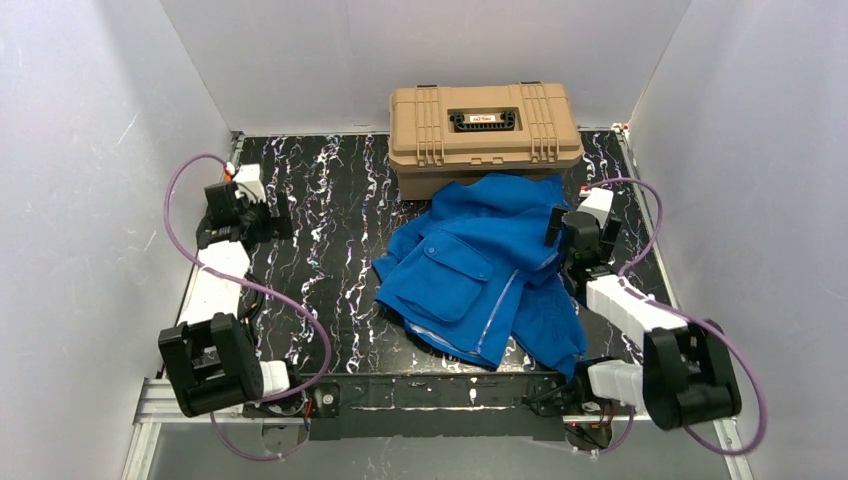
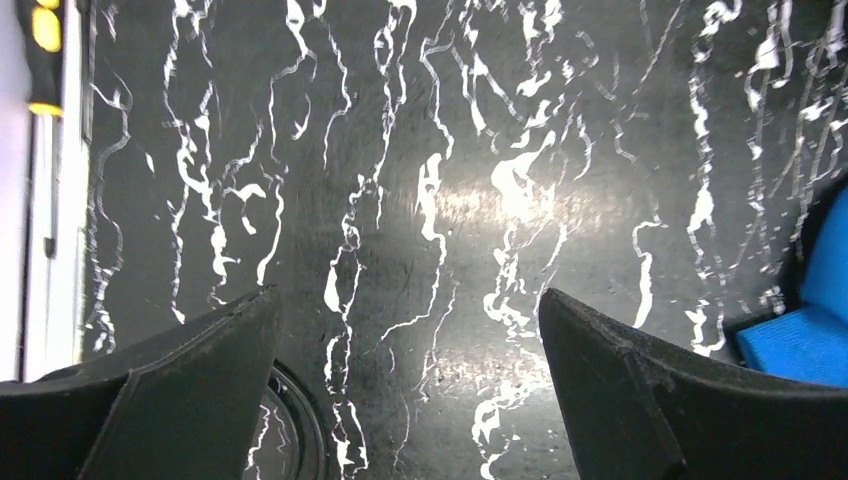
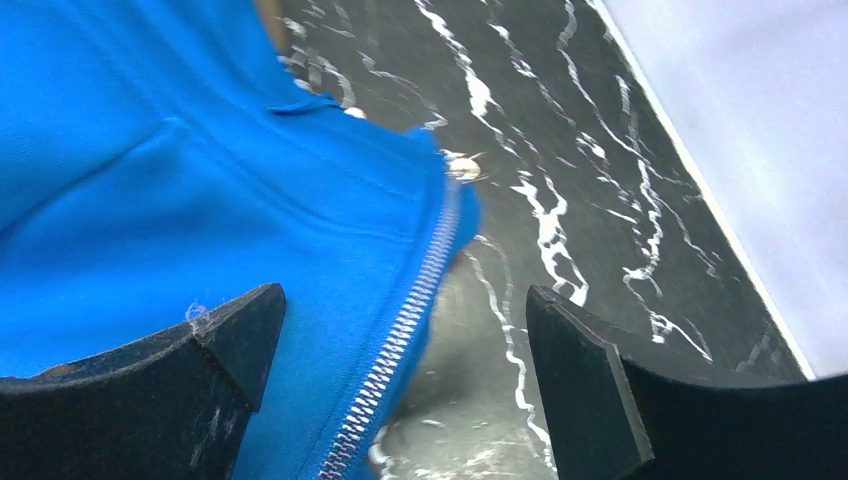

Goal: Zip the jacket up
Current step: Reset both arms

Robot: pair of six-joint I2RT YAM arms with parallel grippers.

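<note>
Covering the whole counter (image 1: 330, 250) is a glossy black sheet veined with white marble streaks, boxed in by plain white walls (image 1: 90, 150) on the left, far and right sides. A tan hard-plastic case (image 1: 485, 125) sits at the far edge, right of centre. The bright royal-blue fabric jacket (image 1: 480, 270) lies crumpled on the right half, its top against the case, its hem near the near edge. The left end effector (image 2: 405, 295) hangs with fingers wide apart over bare counter near the left edge. The right end effector (image 3: 402, 292), fingers also apart, hovers above the jacket's light zipper strip (image 3: 400, 340), gripping nothing.
</note>
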